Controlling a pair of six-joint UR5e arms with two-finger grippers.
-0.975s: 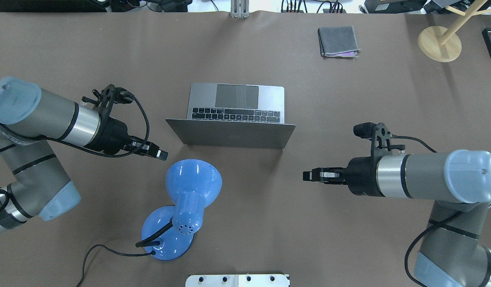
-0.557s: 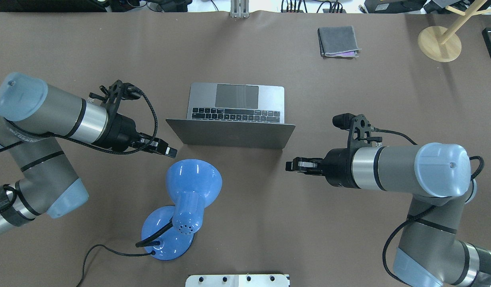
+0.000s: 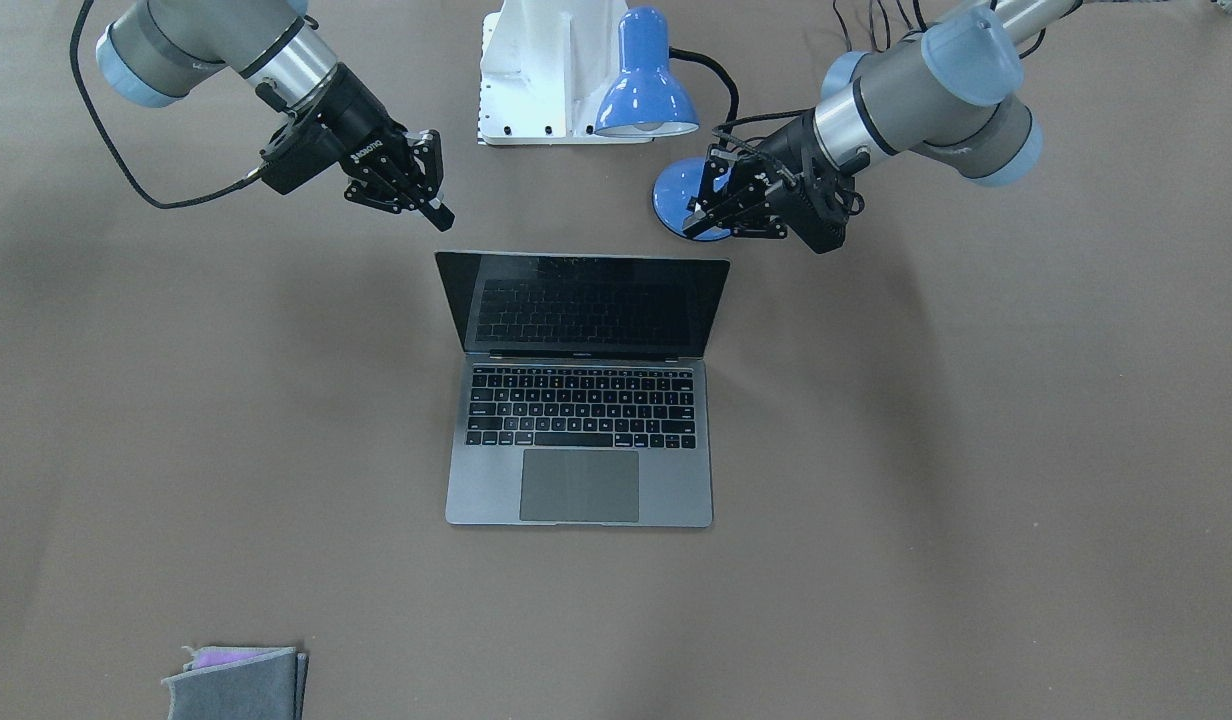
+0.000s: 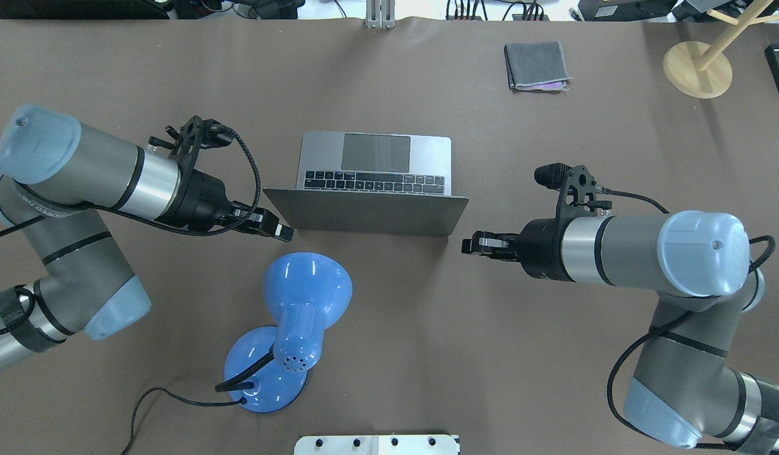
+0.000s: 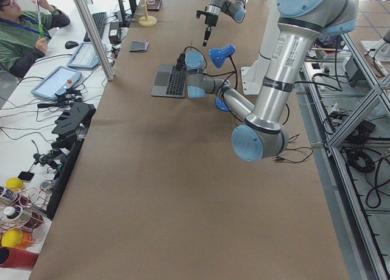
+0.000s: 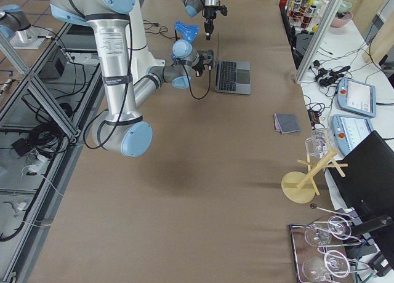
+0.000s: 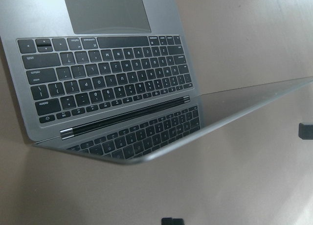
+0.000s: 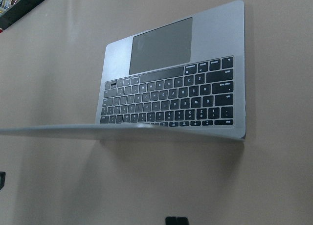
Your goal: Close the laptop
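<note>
The grey laptop (image 4: 370, 215) stands open in the middle of the table, its lid upright and its back toward me. The front view shows its black screen and keys (image 3: 580, 405). My left gripper (image 4: 283, 231) is shut and empty, just off the lid's left edge. It also shows in the front view (image 3: 702, 192). My right gripper (image 4: 469, 244) is shut and empty, close to the lid's right lower corner, and also shows in the front view (image 3: 434, 180). Both wrist views look past the lid's top edge (image 7: 234, 115) (image 8: 122, 129) onto the keyboard.
A blue desk lamp (image 4: 307, 291) with a black cord stands near me, just behind the left gripper. A folded grey cloth (image 4: 536, 65) and a wooden stand (image 4: 697, 68) are at the far right. A white base plate (image 4: 377, 444) is at the near edge.
My left gripper has moved right, up to the lid's left edge. My right gripper has moved left and forward, toward the lid's right corner. The laptop has not moved.
</note>
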